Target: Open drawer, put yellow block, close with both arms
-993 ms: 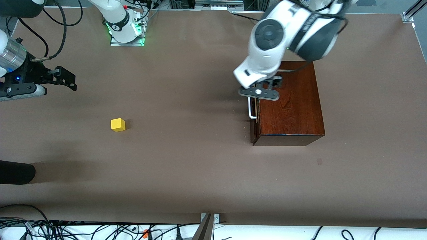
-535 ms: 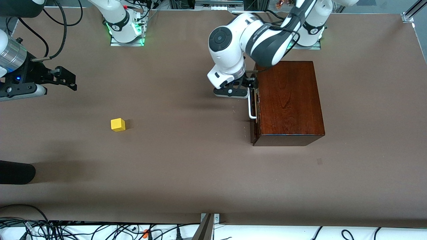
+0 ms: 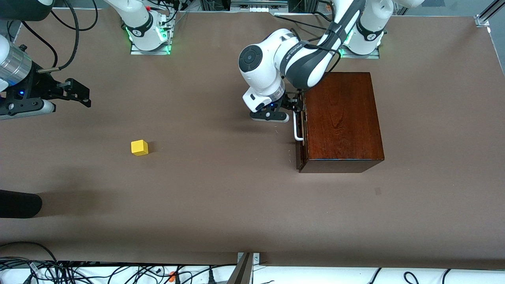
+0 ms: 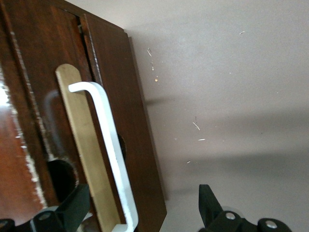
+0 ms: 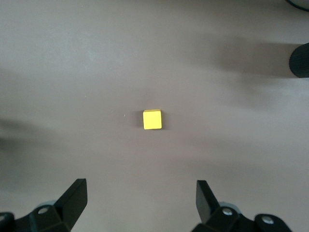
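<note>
My left gripper sits low in front of the drawer, at the end of the white handle farther from the front camera, fingers spread apart — in the left wrist view one finger is against the dark drawer front and the other is out over the bare table, with the white bar running between them. Nothing is clamped yet. The drawer looks shut, flush in the wooden box. Main risk — I'm gripping at the bar's end, not its middle, so a pull from here could twist the drawer in its slot and jam it, or the fingers could slide off round the bend of the U. The inner finger looks tight against the drawer front, so closing may scrape the wood or pinch the mounting plate instead of the bar. If the box is light, pulling may drag the whole box toward the right arm's end instead of opening it. My right gripper waits above the table at the right arm's end, fingers apart, holding nothing. The yellow block lies on the table well apart from the box, nearer the front camera than that gripper — it is centred in the right wrist view, untouched.
</note>
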Tool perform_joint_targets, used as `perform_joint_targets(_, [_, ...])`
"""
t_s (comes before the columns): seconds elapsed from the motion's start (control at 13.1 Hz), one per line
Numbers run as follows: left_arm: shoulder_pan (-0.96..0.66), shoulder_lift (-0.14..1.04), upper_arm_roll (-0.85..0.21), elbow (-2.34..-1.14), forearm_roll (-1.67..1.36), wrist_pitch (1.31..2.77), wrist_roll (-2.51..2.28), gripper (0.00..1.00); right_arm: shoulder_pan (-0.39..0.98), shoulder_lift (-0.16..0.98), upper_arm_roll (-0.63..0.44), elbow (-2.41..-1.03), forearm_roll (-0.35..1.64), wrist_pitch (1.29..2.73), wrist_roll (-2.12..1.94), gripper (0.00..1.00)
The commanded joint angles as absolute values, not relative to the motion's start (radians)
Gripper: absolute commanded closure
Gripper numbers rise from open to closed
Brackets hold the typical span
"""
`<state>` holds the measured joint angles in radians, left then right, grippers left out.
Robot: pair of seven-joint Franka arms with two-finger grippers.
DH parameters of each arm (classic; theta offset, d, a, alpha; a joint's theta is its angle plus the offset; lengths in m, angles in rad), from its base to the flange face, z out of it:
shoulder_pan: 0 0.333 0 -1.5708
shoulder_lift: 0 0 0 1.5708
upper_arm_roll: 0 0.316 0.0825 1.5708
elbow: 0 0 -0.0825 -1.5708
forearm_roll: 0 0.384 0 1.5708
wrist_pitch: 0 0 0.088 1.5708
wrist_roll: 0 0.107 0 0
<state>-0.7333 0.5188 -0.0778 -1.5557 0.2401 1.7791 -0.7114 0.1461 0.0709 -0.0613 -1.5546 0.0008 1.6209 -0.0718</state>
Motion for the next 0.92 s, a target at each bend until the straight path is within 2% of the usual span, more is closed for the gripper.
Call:
perform_joint_targets(0.0, [-0.749, 0.555, -0.066, -1.532, 0.284, 1.787, -0.752, 0.00, 0.143, 0.080, -0.058, -1.529, 0.000, 1.603, -0.083, 0.00])
perform_joint_targets(0.84, [-0.753, 0.606, -0.066, -1.534, 0.307, 1.795, -0.807, 0.00, 0.153, 0.080, -0.058, -1.531, 0.000, 1.601, -0.078, 0.00])
